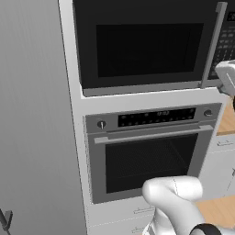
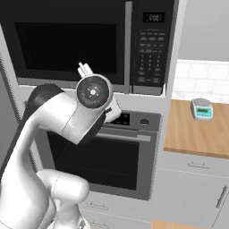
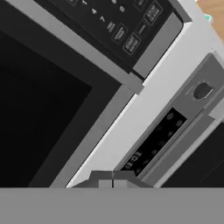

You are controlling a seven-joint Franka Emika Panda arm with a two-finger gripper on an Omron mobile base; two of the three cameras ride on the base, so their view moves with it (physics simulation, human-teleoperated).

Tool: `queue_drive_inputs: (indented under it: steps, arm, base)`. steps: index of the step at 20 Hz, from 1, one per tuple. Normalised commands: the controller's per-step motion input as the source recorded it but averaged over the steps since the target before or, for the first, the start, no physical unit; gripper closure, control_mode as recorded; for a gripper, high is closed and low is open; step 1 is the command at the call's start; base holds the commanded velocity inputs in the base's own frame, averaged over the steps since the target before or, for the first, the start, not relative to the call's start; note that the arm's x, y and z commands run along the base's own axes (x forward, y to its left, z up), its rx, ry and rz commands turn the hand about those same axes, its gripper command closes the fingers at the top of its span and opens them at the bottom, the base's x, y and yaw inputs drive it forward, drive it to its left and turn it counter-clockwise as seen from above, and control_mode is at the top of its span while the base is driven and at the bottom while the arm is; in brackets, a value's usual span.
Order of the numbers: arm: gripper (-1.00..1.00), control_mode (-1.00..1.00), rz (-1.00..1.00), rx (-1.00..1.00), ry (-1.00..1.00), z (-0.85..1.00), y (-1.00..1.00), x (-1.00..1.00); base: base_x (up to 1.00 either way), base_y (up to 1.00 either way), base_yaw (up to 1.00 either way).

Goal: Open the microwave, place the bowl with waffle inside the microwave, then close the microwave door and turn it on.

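Observation:
The black microwave point(image 1: 147, 46) point(image 2: 71, 44) sits built in above the oven. The microwave door point(image 3: 39, 109) is closed, and its grey bar handle point(image 1: 213, 46) point(image 2: 128, 44) point(image 3: 78, 48) stands between the dark window and the keypad point(image 2: 150, 53) point(image 3: 113, 22). My gripper point(image 3: 113, 180) point(image 2: 83, 68) is shut and holds nothing. It hovers in front of the door's lower corner on the handle side, a little short of it. My white hand point(image 1: 227, 75) shows at the right edge of the left base view. The bowl and the waffle are out of view.
A silver-fronted oven point(image 1: 151, 156) point(image 2: 103, 156) with a horizontal handle is directly below the microwave. To the right is a wooden counter point(image 2: 197, 129) with a small kitchen scale point(image 2: 202, 108) on it. A tall grey panel point(image 1: 32, 114) stands to the left.

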Motion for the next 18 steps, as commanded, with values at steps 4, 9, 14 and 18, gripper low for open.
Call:
queue_drive_inputs:
  steps: [4, 9, 14, 18]
  arm:
    - [1.0, -1.0, -0.06, 0.1, -0.21, 0.19, -0.15, -0.57]
    - [1.0, -1.0, -0.02, 0.19, -0.13, 0.25, -0.28, -0.02]
    - [1.0, -1.0, 0.0, 0.21, -0.13, 0.08, -0.5, 0.13]
    - [1.0, -1.0, 0.02, 0.12, -0.01, 0.0, -0.52, 0.16]
  base:
    - [0.0, 0.0, 0.0]
    - [0.0, 0.0, 0.0]
    - [0.0, 0.0, 0.0]
    - [0.0, 0.0, 0.0]
